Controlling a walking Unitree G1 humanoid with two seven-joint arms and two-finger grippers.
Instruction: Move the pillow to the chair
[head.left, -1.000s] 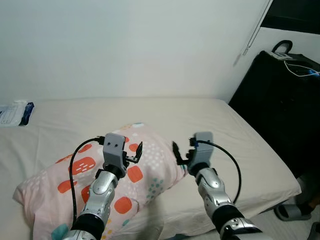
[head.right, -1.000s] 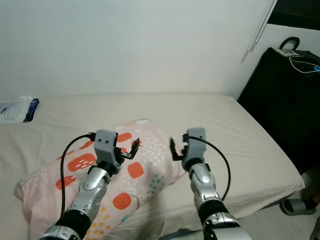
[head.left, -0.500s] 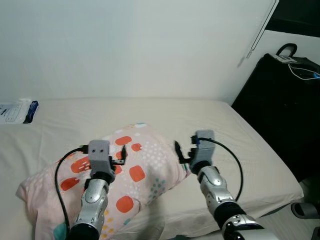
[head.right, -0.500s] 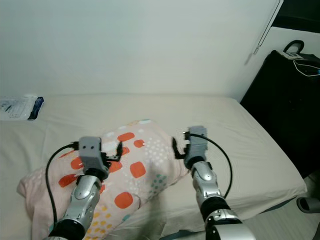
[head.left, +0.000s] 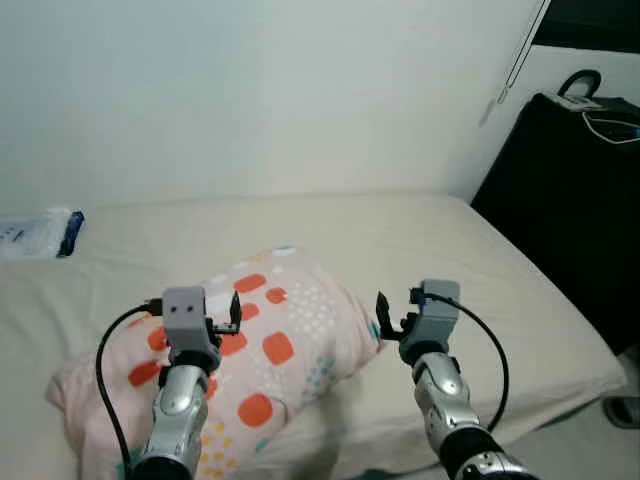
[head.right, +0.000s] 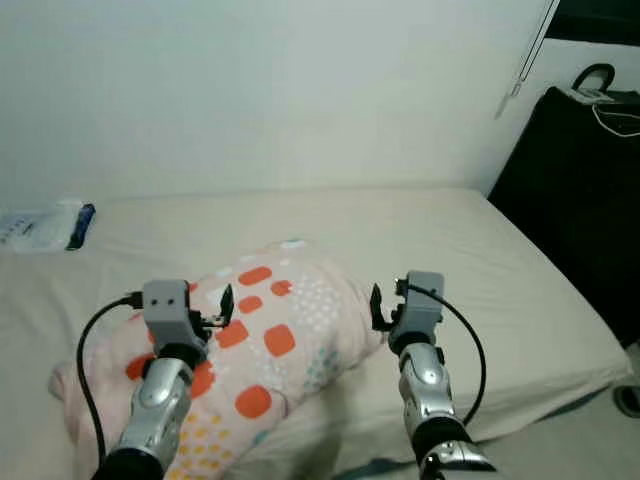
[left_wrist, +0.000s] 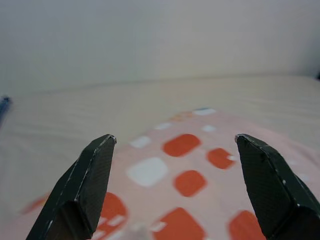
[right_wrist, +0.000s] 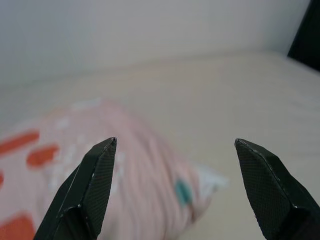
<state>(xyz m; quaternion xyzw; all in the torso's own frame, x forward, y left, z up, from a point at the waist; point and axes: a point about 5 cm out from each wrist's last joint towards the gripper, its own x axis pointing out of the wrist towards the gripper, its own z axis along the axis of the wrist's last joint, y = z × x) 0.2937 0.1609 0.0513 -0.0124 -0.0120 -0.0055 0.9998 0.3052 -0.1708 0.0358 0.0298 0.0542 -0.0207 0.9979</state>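
Two grippers, left gripper (head.left: 232, 311) and right gripper (head.left: 383, 316), hover spread wide over the pillow (head.left: 262, 350). You're handling something soft, light, floppy: pinch its 3 and 9 o'clock edges.

Beige bed (head.left: 470, 250) carries pink pillow (head.left: 290, 340), packet (head.left: 35, 232) at far-left edge

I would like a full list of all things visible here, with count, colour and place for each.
pillow: one, pink with orange patches, on the bed's near side, between the grippers.
bed: one, cream sheet, runs to the wall.
packet: one, white and blue, far left on the bed.
cabinet: one, black, right of the bed.
cable: one, white, on the cabinet.
left gripper: one, black fingers, open above the pillow.
right gripper: one, black fingers, open at the pillow's right end.
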